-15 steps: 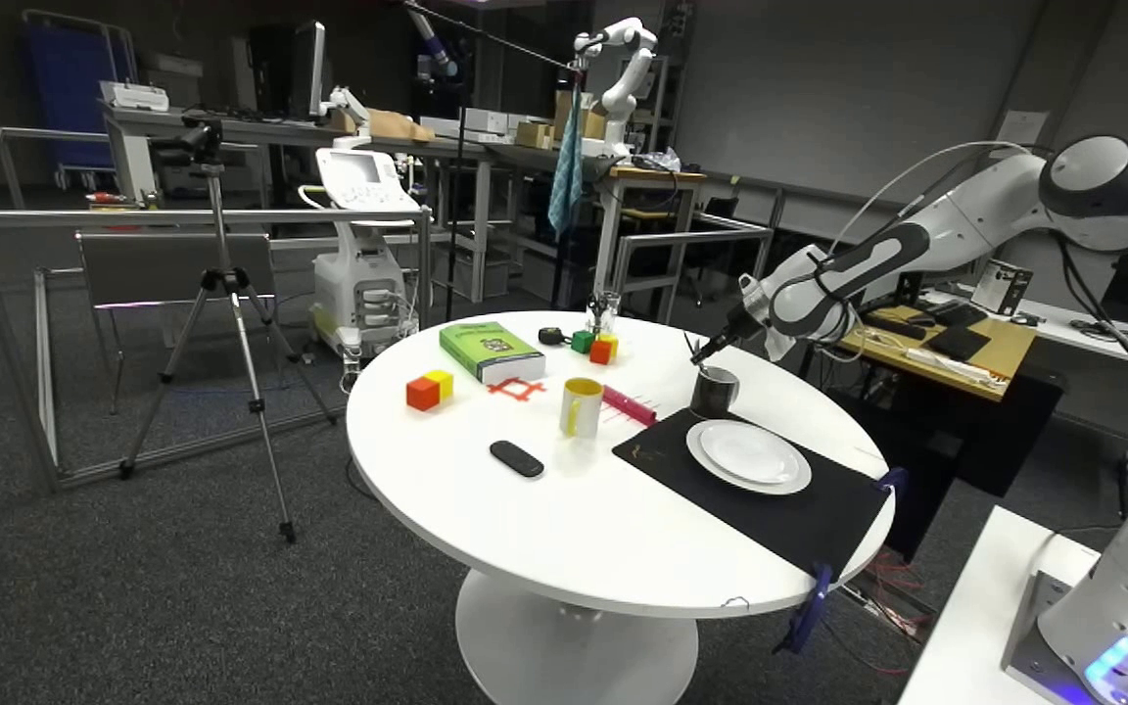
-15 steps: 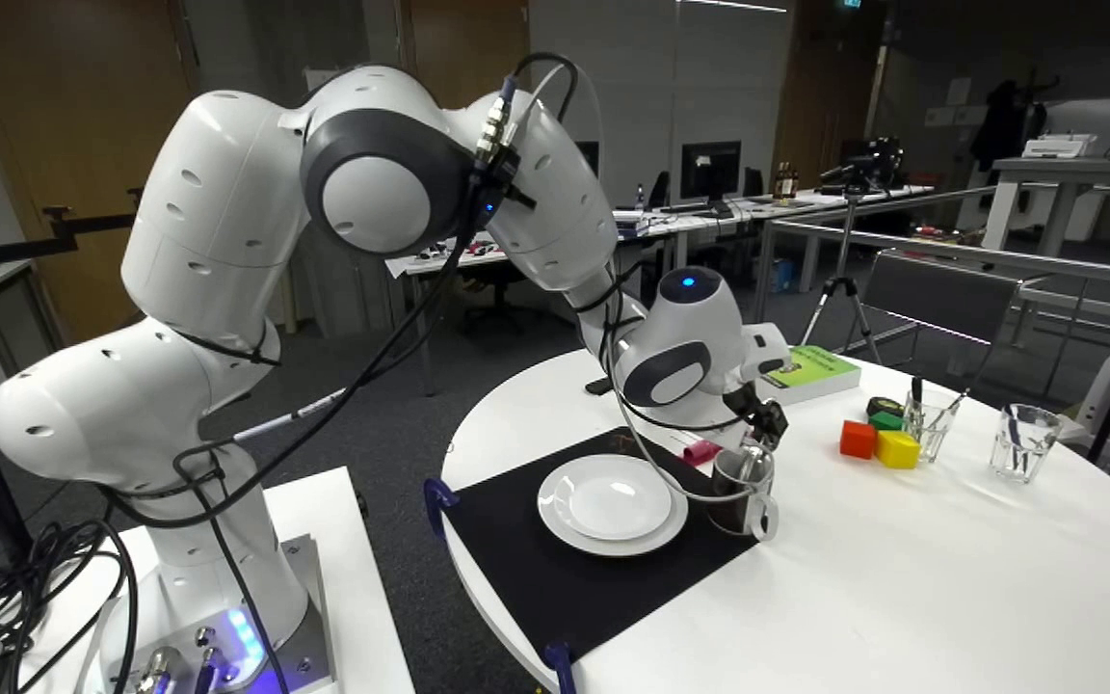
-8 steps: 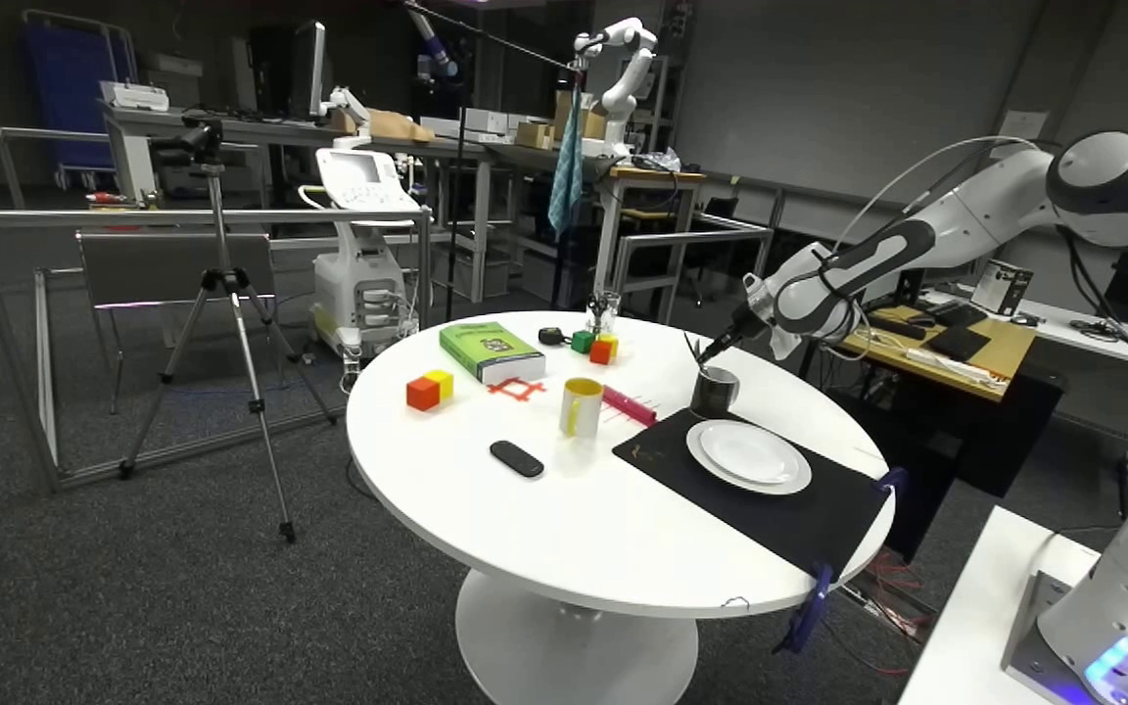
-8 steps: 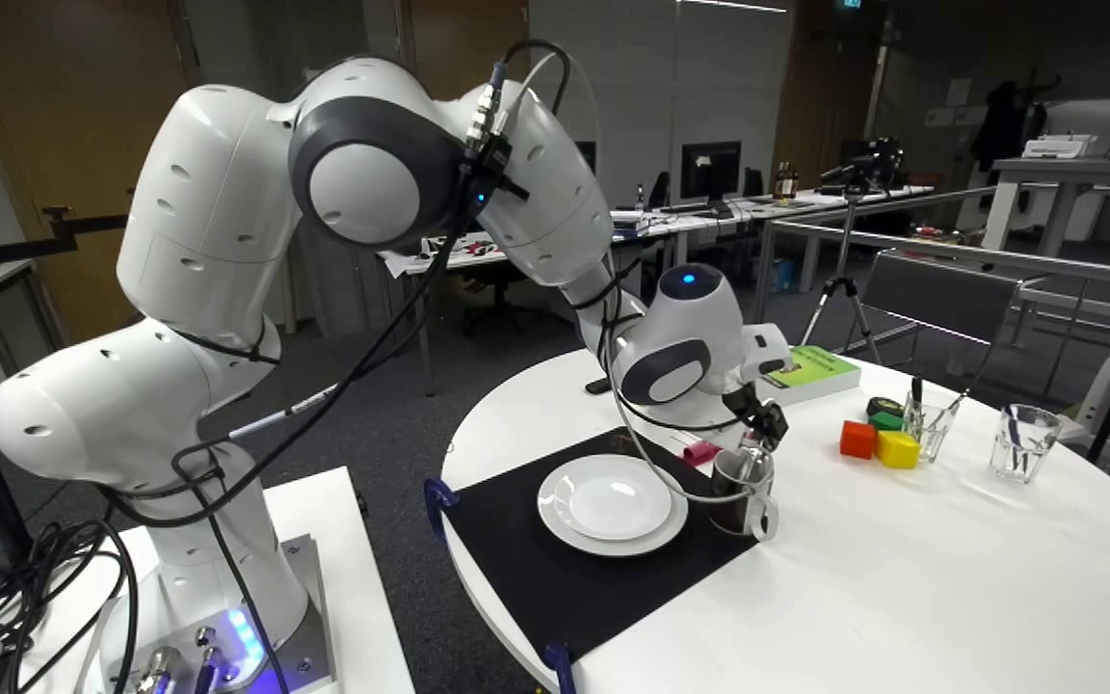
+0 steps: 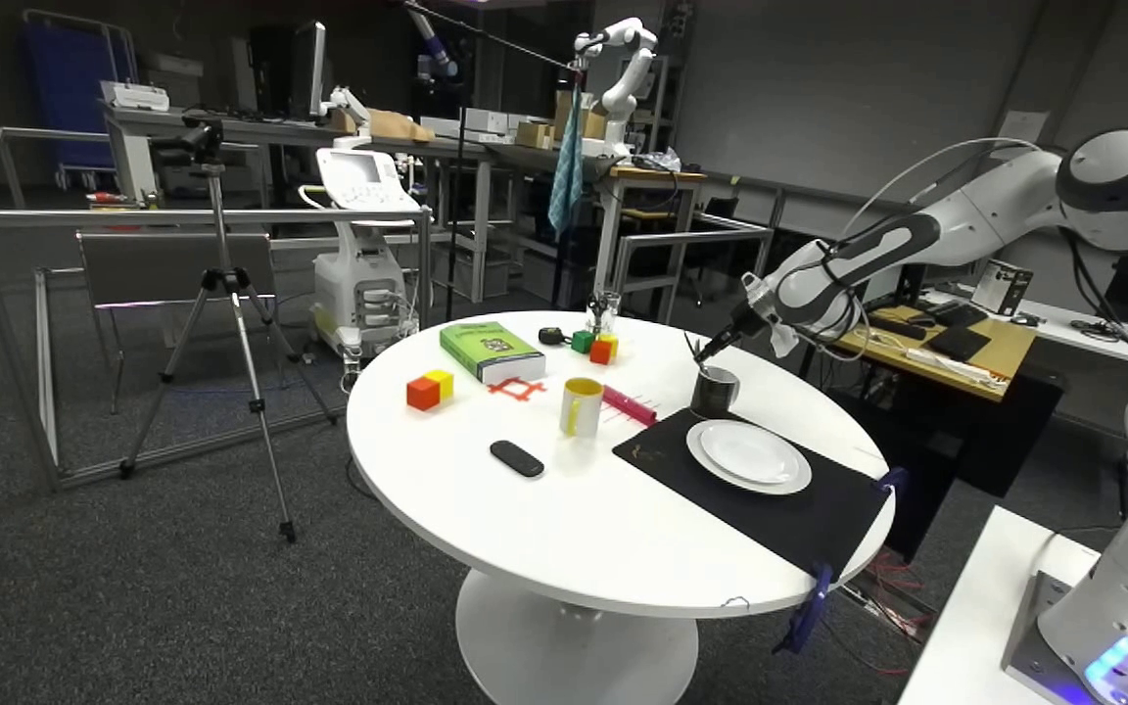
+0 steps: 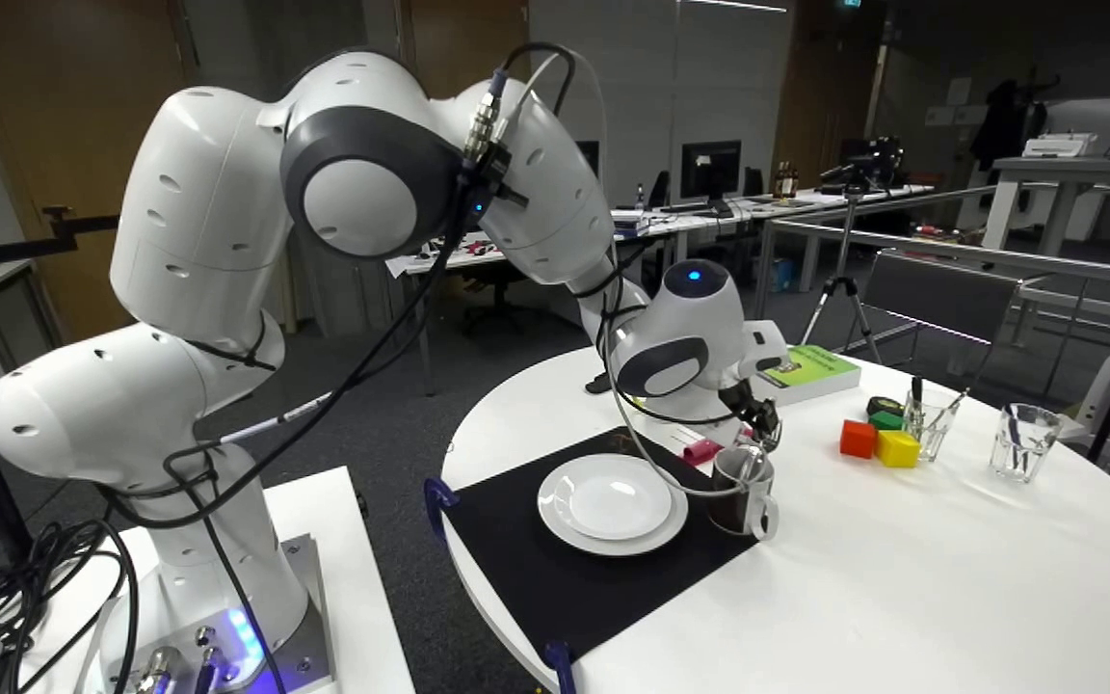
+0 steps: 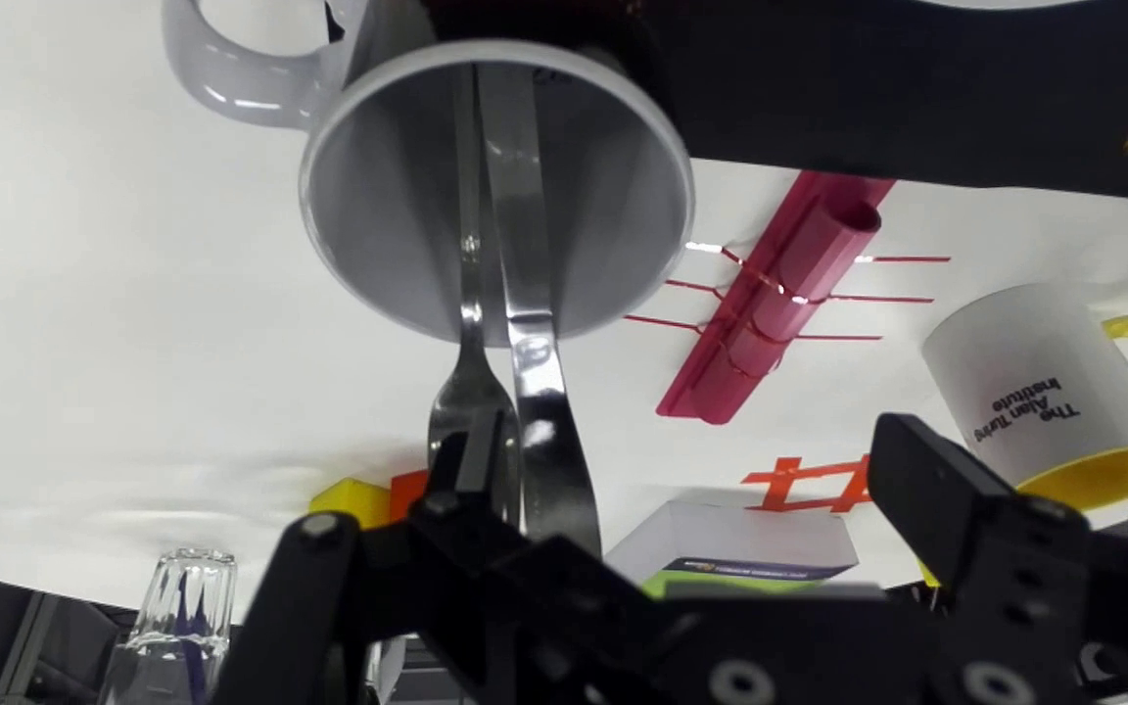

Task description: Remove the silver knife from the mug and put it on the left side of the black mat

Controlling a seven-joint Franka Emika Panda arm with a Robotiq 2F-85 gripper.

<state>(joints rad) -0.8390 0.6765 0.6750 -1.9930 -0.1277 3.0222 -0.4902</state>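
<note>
The mug [image 7: 368, 196], grey with a pale rim, stands upright at the mat's edge. It shows in both exterior views [image 5: 714, 395] [image 6: 733, 511]. The silver knife [image 7: 549, 431] leans in the mug, its upper end sticking out over the rim, beside a fork [image 7: 471, 377]. My gripper [image 7: 686, 455] is open at the cutlery above the mug; it shows in both exterior views [image 5: 705, 354] [image 6: 767, 429]. In the wrist view the left finger overlaps the fork, and the knife lies just inside that finger; its end is hidden behind the gripper. The black mat [image 6: 545, 583] lies under the plates.
White plates [image 6: 555, 525] sit on the mat. A white and yellow cup [image 5: 579, 411], a red-pink holder [image 7: 770, 304], a green book [image 5: 491, 352], a black case [image 5: 517, 458] and coloured blocks [image 6: 858, 440] stand around. Glasses [image 6: 1022, 443] stand farther off. Blue clamps [image 6: 437, 503] grip the table edge.
The arm's elbow has shifted back a little, and the gripper has moved slightly at the cutlery. The mug, knife and fork have not visibly moved.
</note>
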